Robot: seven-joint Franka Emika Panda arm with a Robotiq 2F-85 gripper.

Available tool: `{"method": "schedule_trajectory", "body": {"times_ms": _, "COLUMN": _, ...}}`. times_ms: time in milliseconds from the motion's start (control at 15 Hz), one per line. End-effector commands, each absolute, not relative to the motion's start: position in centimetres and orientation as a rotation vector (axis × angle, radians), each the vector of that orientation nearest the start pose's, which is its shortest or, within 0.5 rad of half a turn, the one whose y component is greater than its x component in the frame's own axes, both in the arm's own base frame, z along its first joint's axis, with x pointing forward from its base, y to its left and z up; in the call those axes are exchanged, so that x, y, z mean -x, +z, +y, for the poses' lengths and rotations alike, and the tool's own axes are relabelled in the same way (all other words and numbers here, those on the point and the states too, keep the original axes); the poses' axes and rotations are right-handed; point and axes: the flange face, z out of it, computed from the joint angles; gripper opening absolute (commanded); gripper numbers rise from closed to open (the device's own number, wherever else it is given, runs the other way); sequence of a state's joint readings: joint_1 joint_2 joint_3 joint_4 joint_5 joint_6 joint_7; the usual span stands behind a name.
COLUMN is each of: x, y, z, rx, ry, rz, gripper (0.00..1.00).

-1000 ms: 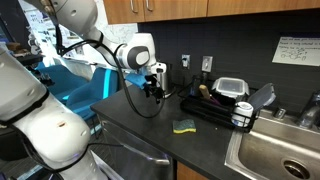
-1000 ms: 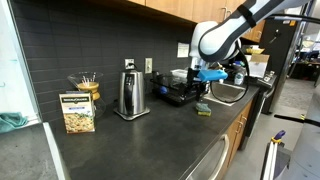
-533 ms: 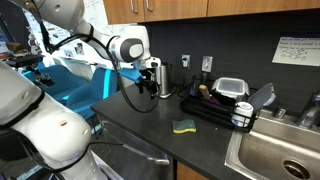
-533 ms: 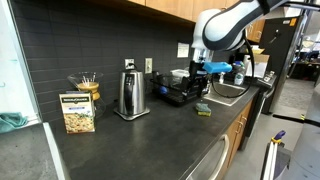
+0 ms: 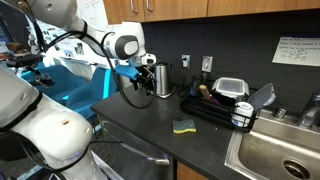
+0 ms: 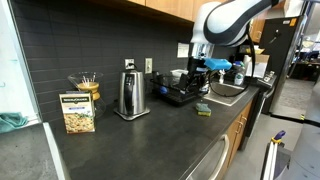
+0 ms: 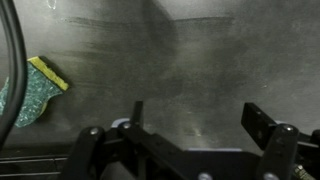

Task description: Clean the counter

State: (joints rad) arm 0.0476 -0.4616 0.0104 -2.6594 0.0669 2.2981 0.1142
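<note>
The dark matte counter (image 5: 150, 125) (image 6: 150, 135) (image 7: 180, 60) runs along the wall in both exterior views. A yellow and green sponge (image 5: 184, 126) (image 6: 203, 109) lies on it near the front edge, and shows at the left of the wrist view (image 7: 30, 88). My gripper (image 5: 146, 84) (image 6: 219, 70) (image 7: 195, 115) hangs above the counter, up and away from the sponge. Its fingers are spread apart with only bare counter between them.
A black dish rack (image 5: 225, 105) (image 6: 178, 90) with containers stands by the steel sink (image 5: 275, 150). A steel kettle (image 6: 128, 95) (image 5: 162, 78), a box (image 6: 78, 112) and a jar of sticks (image 6: 85, 85) stand on the counter. A black cable (image 7: 12, 60) crosses the wrist view.
My gripper has risen and moved away from the sponge, toward the kettle side. The sponge has not moved.
</note>
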Motion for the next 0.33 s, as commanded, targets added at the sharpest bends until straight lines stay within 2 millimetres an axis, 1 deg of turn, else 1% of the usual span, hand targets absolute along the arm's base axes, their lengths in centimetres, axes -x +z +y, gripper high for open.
{"method": "schedule_trajectory", "body": {"times_ms": 0, "x": -38.18, "y": 40.55, "z": 2.74, "rx": 3.044, "ry": -0.179, "rz": 0.078, "gripper": 1.00}}
{"method": "schedule_trajectory", "body": {"times_ms": 67, "x": -38.93, "y": 40.05, "z": 2.55, "rx": 3.069, "ry": -0.160, "rz": 0.119, "gripper": 1.00}}
{"method": "schedule_trajectory", "body": {"times_ms": 267, "x": -38.80, "y": 40.31, "z": 2.57, "rx": 3.067, "ry": -0.171, "rz": 0.102, "gripper": 1.00}}
